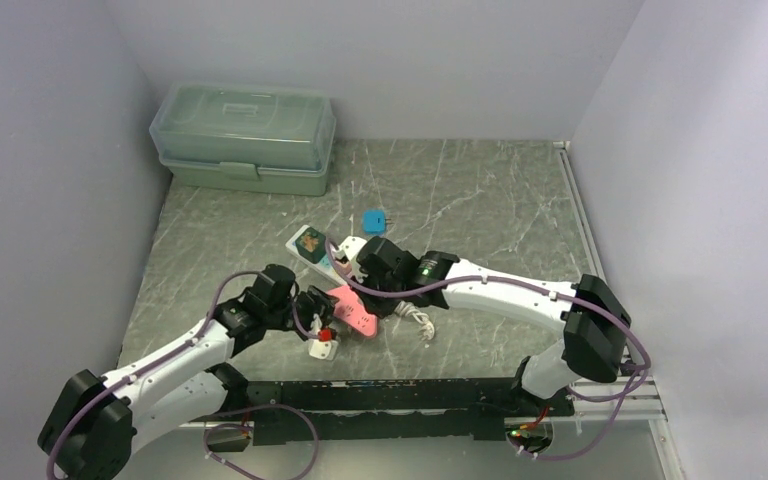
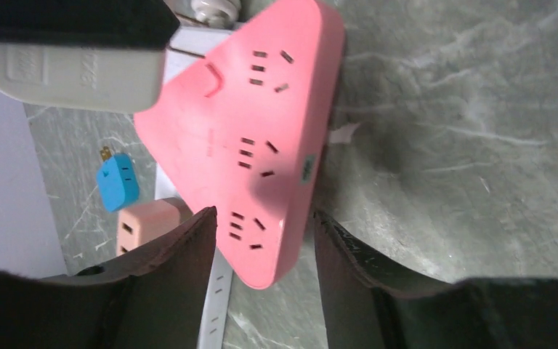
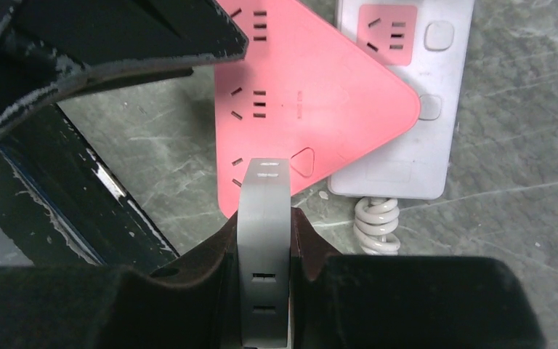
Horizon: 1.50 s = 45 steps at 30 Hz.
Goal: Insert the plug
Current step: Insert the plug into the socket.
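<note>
A pink triangular power strip lies flat on the table, sockets up. In the left wrist view my left gripper is open, and the strip's near corner lies between its fingers with a gap on the right side. My right gripper is shut on a grey-white plug, held on edge just above the pink strip's near corner. That plug also shows in the left wrist view. In the top view the right gripper is just behind the strip and the left gripper at its left.
A white power strip lies partly under the pink one, with a coiled white cord. A blue plug and a peach adapter lie behind. The small white and red piece near the front is my left gripper's wrist camera. A green lidded box stands back left.
</note>
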Motion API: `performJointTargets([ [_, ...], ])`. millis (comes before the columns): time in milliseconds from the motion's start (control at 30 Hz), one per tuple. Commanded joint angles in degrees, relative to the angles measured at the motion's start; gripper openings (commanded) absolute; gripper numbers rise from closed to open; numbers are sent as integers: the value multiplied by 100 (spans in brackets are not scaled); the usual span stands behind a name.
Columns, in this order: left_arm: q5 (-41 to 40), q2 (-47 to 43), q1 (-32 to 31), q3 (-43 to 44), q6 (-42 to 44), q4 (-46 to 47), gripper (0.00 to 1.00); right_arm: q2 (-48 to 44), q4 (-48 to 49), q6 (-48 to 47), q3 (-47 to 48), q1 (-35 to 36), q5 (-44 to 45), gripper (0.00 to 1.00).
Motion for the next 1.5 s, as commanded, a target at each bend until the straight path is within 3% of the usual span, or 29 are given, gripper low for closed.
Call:
performJointTargets([
  [0, -289, -52, -31, -309, 349, 725, 55, -240, 608, 93, -257, 101, 321, 0],
  [533, -227, 423, -27, -1025, 1049, 1474, 27, -131, 940, 42, -525, 299, 528, 0],
  [1067, -294, 348, -31, -1160, 1169, 919, 26, 15, 967, -713, -782, 902, 1393, 0],
  [1467, -308, 330, -31, -1052, 1181, 609, 25, 128, 1193, -1106, -816, 961, 1491, 0],
])
